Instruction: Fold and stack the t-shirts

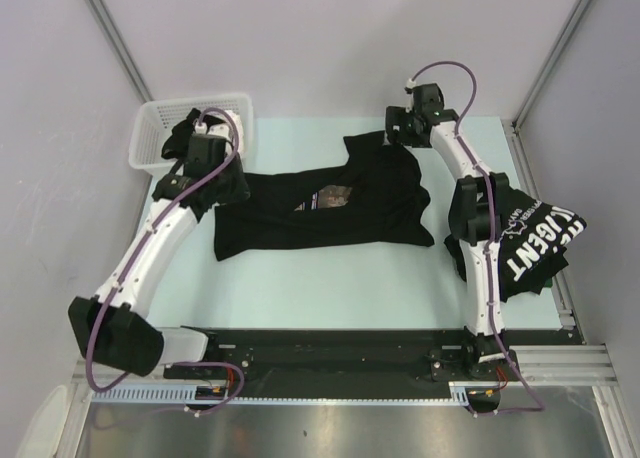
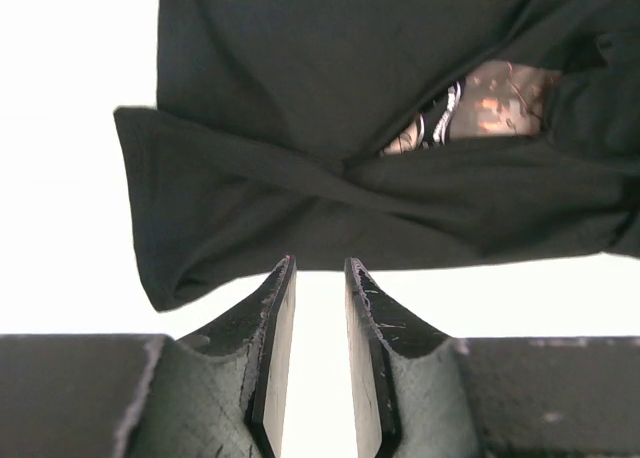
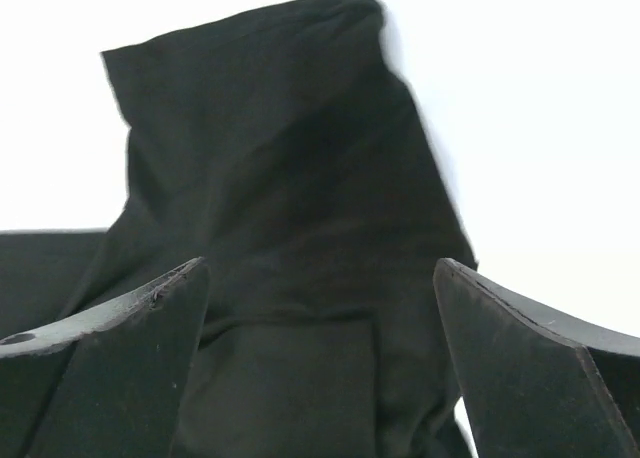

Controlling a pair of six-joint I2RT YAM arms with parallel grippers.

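T-shirt with the reddish-brown print [image 1: 330, 213] lies rumpled and part-folded at the centre of the counter [image 1: 330, 288] in the top view. Its long axis runs 9 to 3 o'clock, with one sleeve thrown toward 1 o'clock; the collar end cannot be determined. A lettered t-shirt [image 1: 535, 243] sits bunched at 3 o'clock beside the right arm. The white basket [image 1: 165, 128] stands at 10 o'clock. The left hand [image 1: 222, 183] is at the printed shirt's 9 o'clock edge, the right hand [image 1: 398, 138] over the sleeve.

Left wrist view: the left hand [image 2: 320, 265] is narrowly parted and grips nothing, its tips just short of the shirt.

Right wrist view: the right hand [image 3: 320, 268] is spread wide, with sleeve fabric lying between the jaws, unpinched.

Judgement: folding of the printed shirt is in hand and stacking is not begun. The next move calls for firm holds on two edges to flatten it.
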